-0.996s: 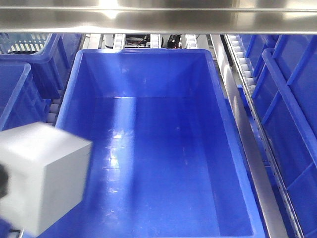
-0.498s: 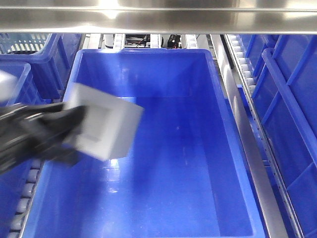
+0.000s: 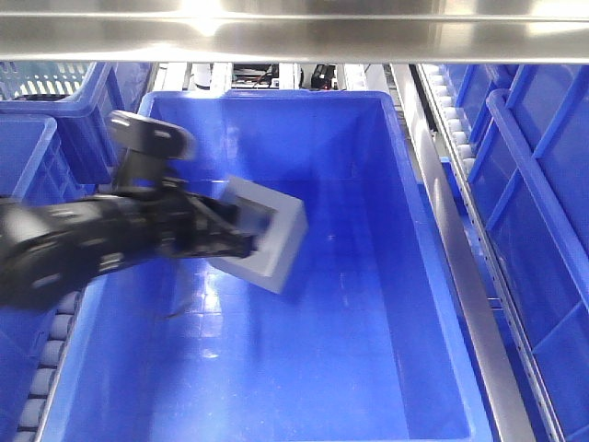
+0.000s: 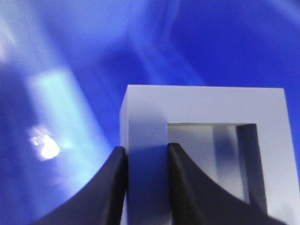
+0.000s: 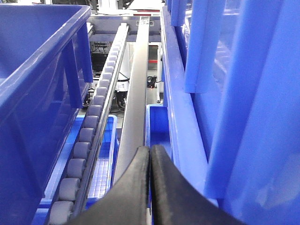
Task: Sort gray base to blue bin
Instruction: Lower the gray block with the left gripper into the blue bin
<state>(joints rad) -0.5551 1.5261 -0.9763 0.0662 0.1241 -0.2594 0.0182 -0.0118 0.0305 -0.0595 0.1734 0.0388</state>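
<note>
The gray base [image 3: 267, 235] is a light-gray cube with a square recess. It hangs in the air inside the blue bin [image 3: 276, 106], over the left half of its floor. My left gripper [image 3: 241, 238] reaches in from the left and is shut on the cube's wall. In the left wrist view the gray base [image 4: 206, 108] fills the lower right, and my left gripper [image 4: 146, 152] pinches one wall, one finger outside and one in the recess. My right gripper [image 5: 150, 152] is shut and empty outside the bin, over a roller rail [image 5: 101, 101].
More blue crates stand at left [image 3: 28, 138] and right [image 3: 543, 184] of the bin. A pale mesh basket [image 3: 46, 78] sits at the far left. A steel shelf bar [image 3: 294, 37] crosses overhead. A metal rail [image 3: 460, 239] runs along the bin's right side.
My left arm has carried the gray base from the near left corner down and rightward over the bin's rim, and it now hangs inside the bin.
</note>
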